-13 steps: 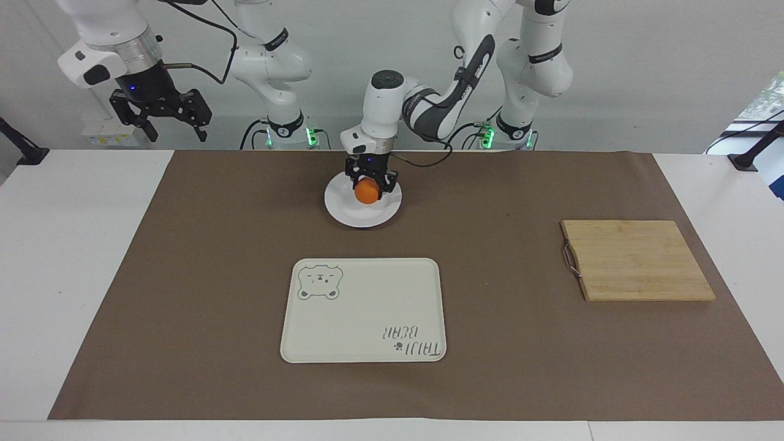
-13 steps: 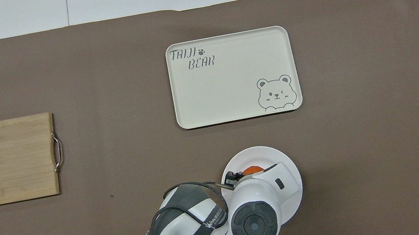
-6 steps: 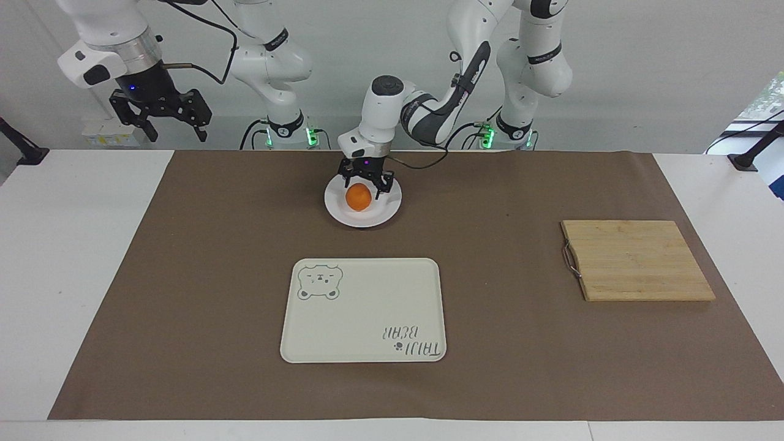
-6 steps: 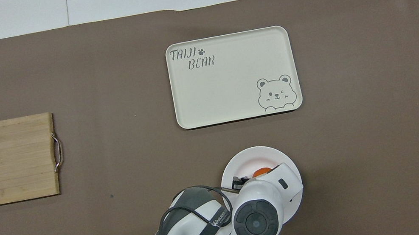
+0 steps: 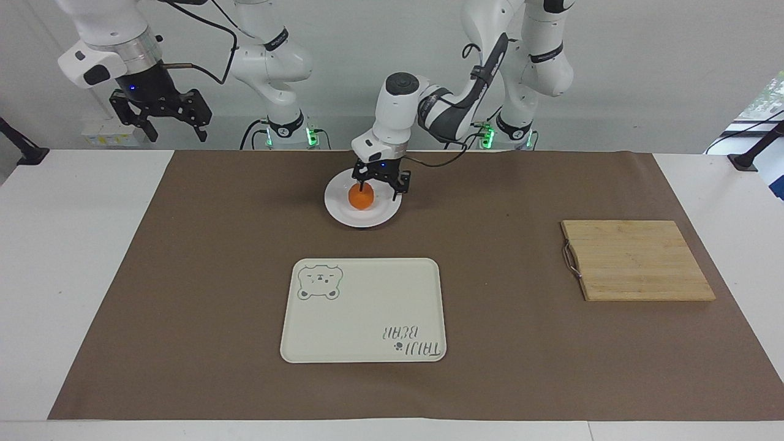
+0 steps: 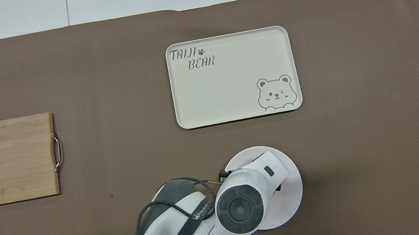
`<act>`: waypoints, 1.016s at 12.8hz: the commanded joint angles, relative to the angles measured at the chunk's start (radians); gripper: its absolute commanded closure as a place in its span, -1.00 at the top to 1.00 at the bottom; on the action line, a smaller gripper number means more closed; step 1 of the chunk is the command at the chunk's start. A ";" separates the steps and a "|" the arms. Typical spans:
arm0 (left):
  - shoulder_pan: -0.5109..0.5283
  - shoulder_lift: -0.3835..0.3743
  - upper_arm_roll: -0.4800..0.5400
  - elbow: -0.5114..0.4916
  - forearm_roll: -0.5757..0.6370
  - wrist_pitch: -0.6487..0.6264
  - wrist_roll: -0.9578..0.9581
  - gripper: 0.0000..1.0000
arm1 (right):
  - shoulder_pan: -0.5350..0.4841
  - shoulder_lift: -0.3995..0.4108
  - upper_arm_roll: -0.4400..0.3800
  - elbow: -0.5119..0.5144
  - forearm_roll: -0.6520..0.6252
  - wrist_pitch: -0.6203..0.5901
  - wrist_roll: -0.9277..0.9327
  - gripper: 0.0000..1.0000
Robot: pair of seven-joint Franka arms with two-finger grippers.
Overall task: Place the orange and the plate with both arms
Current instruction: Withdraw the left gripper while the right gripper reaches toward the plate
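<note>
While the orange (image 5: 361,197) sits on the plate (image 5: 340,211), the left gripper (image 5: 381,185) hangs apparently just above, fingers spread wide; the right gripper (image 5: 160,110) waits, open.

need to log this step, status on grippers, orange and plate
Left gripper open, over the plate. Right gripper open, waiting raised at its end. Orange resting on the plate, free. Nothing in the way.

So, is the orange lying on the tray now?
No, the orange sits on the plate, under the open left gripper; the tray holds nothing.
</note>
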 commanded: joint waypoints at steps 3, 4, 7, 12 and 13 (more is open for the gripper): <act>0.221 -0.108 -0.003 -0.013 0.077 -0.195 0.132 1.00 | -0.007 -0.004 0.005 -0.003 0.015 -0.002 0.020 1.00; 0.290 -0.138 -0.003 -0.013 0.085 -0.221 0.169 1.00 | -0.007 -0.004 0.005 -0.003 0.015 -0.002 0.020 1.00; 0.483 -0.235 -0.001 0.003 0.083 -0.294 0.394 1.00 | -0.007 -0.004 0.005 -0.003 0.015 -0.002 0.020 1.00; 0.701 -0.246 0.002 0.240 0.092 -0.518 0.482 1.00 | 0.007 -0.010 0.063 -0.069 0.024 0.078 -0.037 1.00; 0.741 -0.240 0.002 0.307 0.100 -0.555 0.497 1.00 | 0.024 -0.009 0.065 -0.113 0.086 0.104 -0.037 1.00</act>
